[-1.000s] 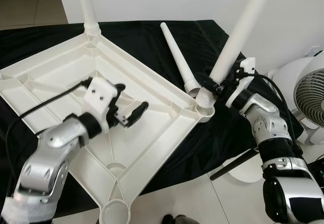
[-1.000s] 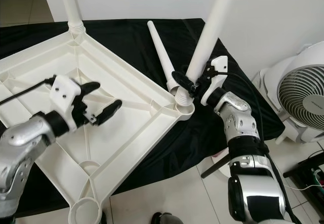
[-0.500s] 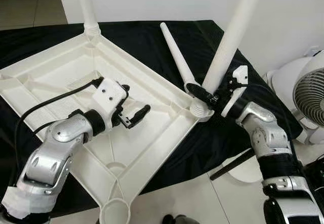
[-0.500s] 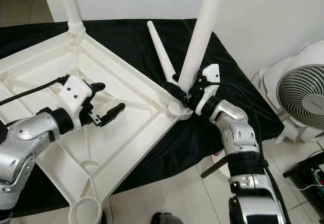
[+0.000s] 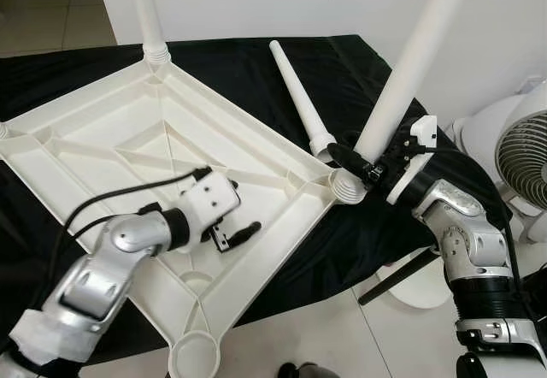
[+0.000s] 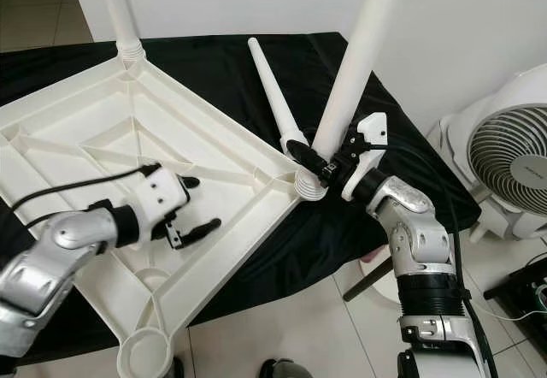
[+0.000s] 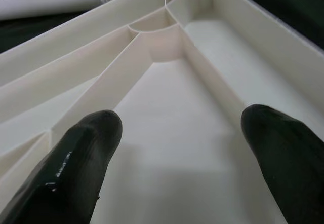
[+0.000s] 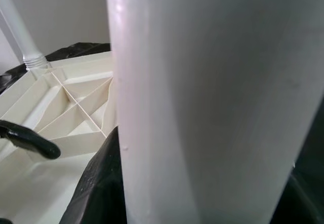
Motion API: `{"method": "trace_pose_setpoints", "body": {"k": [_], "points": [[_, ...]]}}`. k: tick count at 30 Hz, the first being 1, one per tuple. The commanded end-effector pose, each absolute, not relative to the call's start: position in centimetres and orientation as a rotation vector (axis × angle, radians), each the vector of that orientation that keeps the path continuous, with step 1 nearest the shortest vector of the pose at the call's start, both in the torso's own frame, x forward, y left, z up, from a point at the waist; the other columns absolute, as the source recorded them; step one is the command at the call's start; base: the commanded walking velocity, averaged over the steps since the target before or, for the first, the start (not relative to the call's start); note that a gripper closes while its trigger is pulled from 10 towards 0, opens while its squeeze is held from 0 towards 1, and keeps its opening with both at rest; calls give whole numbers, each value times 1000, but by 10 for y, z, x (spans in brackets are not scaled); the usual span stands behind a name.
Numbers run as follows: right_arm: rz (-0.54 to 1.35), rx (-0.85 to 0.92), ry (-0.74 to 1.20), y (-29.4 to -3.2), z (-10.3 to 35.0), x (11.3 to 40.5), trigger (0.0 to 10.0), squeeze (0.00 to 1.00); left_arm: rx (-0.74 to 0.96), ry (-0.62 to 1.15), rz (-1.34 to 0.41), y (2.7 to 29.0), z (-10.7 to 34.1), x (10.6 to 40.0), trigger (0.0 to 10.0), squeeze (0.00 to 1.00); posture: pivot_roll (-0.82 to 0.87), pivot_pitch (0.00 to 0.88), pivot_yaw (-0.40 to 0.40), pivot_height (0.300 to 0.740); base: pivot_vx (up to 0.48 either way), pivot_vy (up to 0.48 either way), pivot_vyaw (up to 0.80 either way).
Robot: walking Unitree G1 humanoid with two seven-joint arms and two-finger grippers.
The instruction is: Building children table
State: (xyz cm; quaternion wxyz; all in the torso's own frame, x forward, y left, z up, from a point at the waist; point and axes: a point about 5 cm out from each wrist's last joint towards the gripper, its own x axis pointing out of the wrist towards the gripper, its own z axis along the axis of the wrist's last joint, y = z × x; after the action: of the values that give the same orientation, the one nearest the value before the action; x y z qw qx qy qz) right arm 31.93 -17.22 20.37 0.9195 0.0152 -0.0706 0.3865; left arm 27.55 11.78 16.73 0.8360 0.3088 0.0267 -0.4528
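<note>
Right gripper: clamped around the lower end of a tall white tapered plastic table leg, just above the leg's ribbed threaded foot, which sits at the corner socket of the tabletop. The leg leans away from upright, up and toward the robot's right.

Left gripper: fingers spread and holding nothing, hovering low over the inner ribs of the upturned white plastic tabletop; the left wrist view shows both black fingertips apart above bare ribbed plastic.

Tabletop: lies underside up on a black cloth-covered surface, one corner jutting past the near edge.

Other legs: one white leg already stands in the far corner socket; a second loose white tapered leg lies flat on the cloth just beside the right-hand socket.

Step in hand: seating the held leg in its corner socket, probably by screwing or pressing it home. About half the legs look unfitted.

Next move calls for: bringing the leg square to the socket before turning or pushing, while the free gripper steadies the tabletop so it does not slide.

Containers: the round near-corner socket is empty, with no leg in it.

Nearby: a white floor fan stands off to the robot's right.
</note>
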Motion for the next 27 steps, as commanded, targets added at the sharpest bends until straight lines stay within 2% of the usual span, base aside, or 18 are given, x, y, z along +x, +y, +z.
{"method": "trace_pose_setpoints", "body": {"k": [1,6,13,19,23,27], "points": [[799,40,-164,-169,208,317,10000,0,729,141,-923,123,147,282,10000,0,103,77,-47,740,0,0,0],[809,52,-168,-166,210,316,10000,0,769,173,-856,129,140,293,10000,0,102,76,-47,740,0,0,0],[796,75,-169,-162,210,315,10000,0,899,236,-663,159,137,327,10000,0,86,50,-32,740,0,0,0],[783,98,-177,-160,211,315,10000,0,957,239,-602,173,139,342,10000,0,82,44,-22,740,0,0,0],[787,106,-179,-159,210,314,10000,0,960,227,-604,174,143,344,10000,0,80,42,-16,740,0,0,0],[788,99,-173,-159,207,311,10000,0,843,155,-675,162,157,340,10000,0,78,47,-15,740,0,0,0]]}}
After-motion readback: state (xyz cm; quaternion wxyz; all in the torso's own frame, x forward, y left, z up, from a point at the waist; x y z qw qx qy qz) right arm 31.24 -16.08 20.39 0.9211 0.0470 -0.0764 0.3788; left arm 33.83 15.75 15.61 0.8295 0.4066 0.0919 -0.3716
